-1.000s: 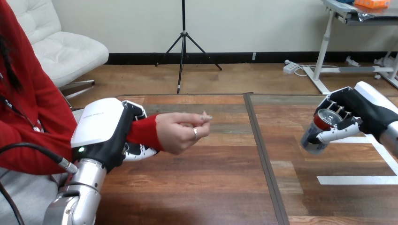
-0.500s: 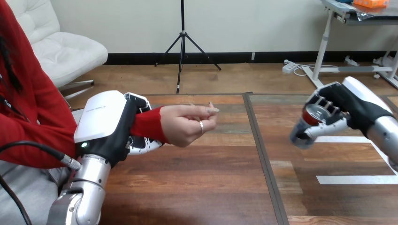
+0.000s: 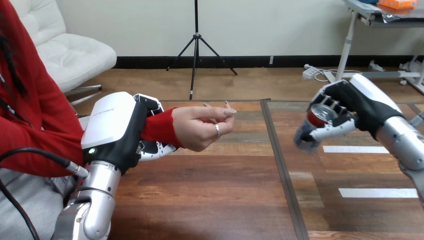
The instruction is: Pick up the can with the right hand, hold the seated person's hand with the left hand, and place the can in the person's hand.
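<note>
Wooden table (image 3: 215,200): can (image 3: 311,127), judged light, rigid, smooth-walled, was clasped round its side by the right hand (image 3: 350,100); the person's wrist (image 3: 157,131) was encircled by the left hand (image 3: 115,125).

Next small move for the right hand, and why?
Probably carry the red-and-silver metal can left toward the person's hand. The right hand grips the can, tilted, above the wooden table, well apart from the person's hand, whose red-sleeved wrist the left hand already grips.
</note>
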